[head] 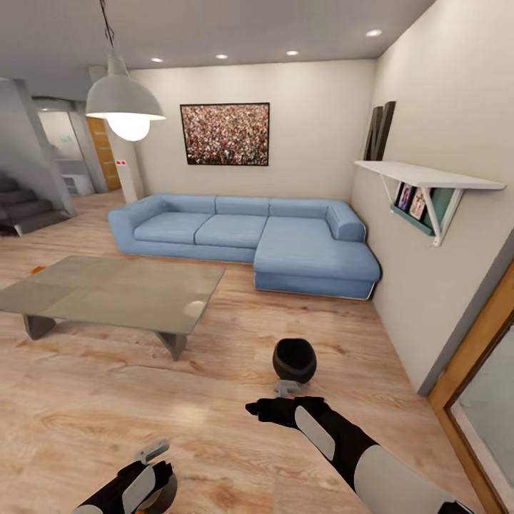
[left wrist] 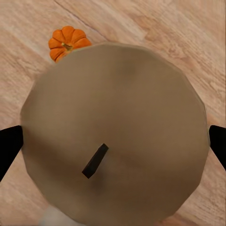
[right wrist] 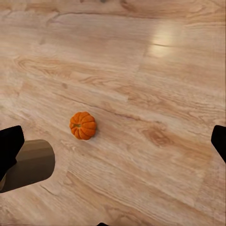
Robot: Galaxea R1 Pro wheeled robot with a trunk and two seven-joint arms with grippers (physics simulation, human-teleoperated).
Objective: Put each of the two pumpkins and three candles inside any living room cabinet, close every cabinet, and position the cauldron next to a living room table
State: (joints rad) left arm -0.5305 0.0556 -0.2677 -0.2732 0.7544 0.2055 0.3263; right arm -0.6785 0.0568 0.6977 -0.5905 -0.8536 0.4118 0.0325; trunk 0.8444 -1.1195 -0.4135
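Cauldron (head: 294,359) stands at twelve o'clock of the empty, wide-open right end effector (head: 258,409); next, grasp its rim, I judge.

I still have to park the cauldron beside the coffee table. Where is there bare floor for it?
Bare wood floor runs along the near edge of the table, between it and both grippers. More lies between the table's right end and the sofa. The cauldron stands off the table's right corner, just ahead of the right gripper. A pumpkin occupies some floor.
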